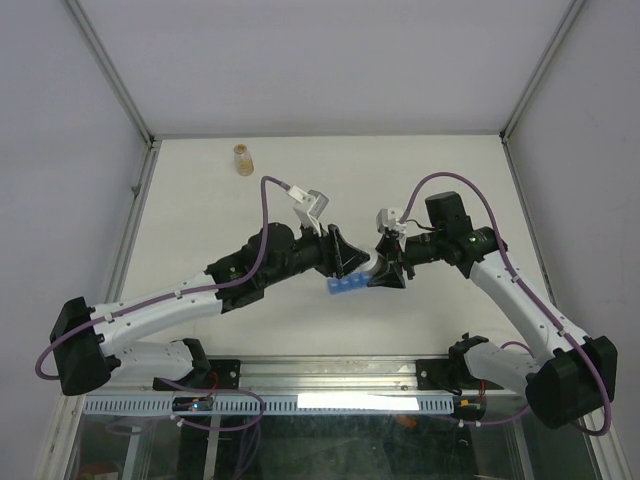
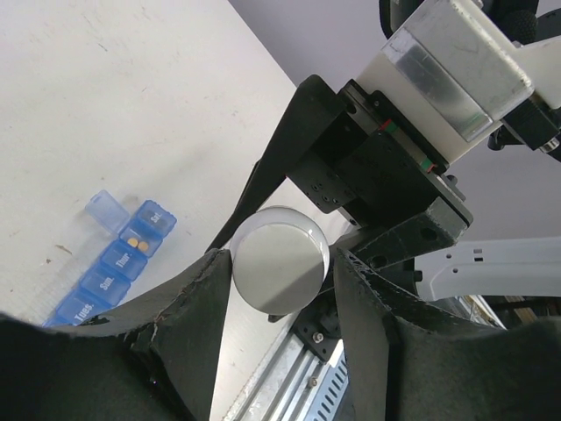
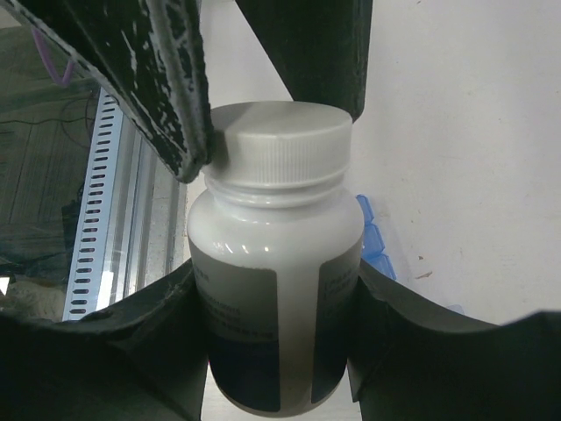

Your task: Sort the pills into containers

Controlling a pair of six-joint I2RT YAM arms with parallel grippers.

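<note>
A white pill bottle (image 3: 276,333) with a dark label is held by its body in my right gripper (image 3: 276,276), off the table. Its white ribbed cap (image 2: 280,259) lies between the fingers of my left gripper (image 2: 282,263), which are closing on it from both sides. In the top view the two grippers (image 1: 352,262) (image 1: 385,272) meet nose to nose over the table's near middle. The containers (image 2: 114,263), a blue strip of day-marked compartments, lie on the table just below them. One compartment has its lid up, with small yellow pills (image 2: 131,239) inside.
A small amber bottle (image 1: 242,159) stands far back on the left of the white table (image 1: 200,220). The metal rail (image 1: 330,372) of the near edge runs just below the grippers. Grey walls close the sides and back.
</note>
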